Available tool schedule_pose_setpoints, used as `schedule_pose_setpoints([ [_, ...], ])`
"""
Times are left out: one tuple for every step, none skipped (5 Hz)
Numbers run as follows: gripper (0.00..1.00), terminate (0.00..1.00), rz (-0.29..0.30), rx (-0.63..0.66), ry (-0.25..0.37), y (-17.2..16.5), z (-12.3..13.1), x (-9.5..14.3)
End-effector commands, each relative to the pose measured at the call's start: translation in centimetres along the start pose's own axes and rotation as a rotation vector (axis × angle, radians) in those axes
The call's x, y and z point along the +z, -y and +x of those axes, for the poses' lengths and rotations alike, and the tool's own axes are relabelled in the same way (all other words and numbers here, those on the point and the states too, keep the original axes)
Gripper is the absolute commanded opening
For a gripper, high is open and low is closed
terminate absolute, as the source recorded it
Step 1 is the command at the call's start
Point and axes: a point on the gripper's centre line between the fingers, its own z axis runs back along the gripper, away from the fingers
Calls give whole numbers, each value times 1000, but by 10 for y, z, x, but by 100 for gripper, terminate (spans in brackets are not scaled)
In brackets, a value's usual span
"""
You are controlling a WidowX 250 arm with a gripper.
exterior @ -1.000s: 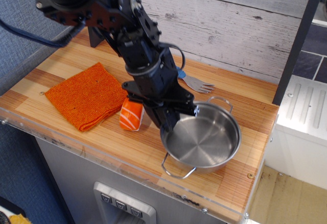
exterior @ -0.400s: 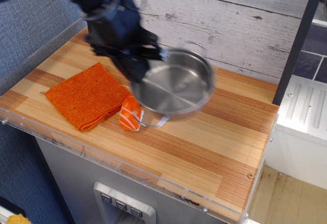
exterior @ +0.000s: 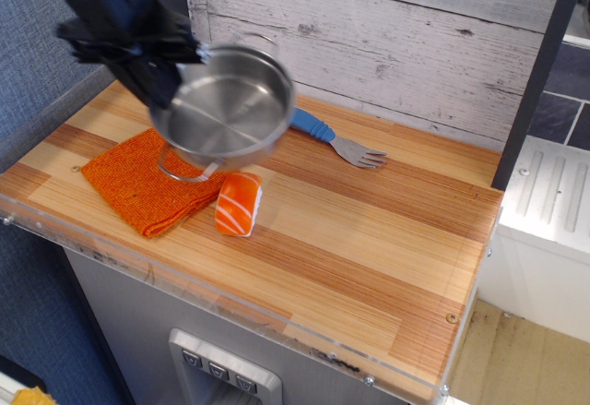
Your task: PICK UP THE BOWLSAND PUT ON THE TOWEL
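Note:
The shiny steel pot, the bowlsand (exterior: 224, 108), hangs tilted in the air above the right part of the orange knitted towel (exterior: 143, 184). One wire loop handle hangs down over the cloth. My gripper (exterior: 171, 80) is shut on the pot's left rim and carries it clear of the table. The arm is blurred at the upper left.
A small orange-and-white salmon sushi toy (exterior: 239, 204) stands just right of the towel. A fork with a blue handle (exterior: 336, 139) lies near the back wall. The wooden tabletop (exterior: 387, 239) has a clear plastic front edge.
The gripper lifted the pot off the right side of the table and carried it left, over the sushi toy, to above the towel. The fork came into view.

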Motion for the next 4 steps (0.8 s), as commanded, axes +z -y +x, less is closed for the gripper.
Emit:
schedule_pose_setpoints([
  [0,0,77,92,4,-49,9,-1],
  [0,0,95,111,-58,-63,0,-18],
  [0,0,98,124,-91,-70,-7,-28],
  [0,0,100,149,-124,-80,-15,-40],
])
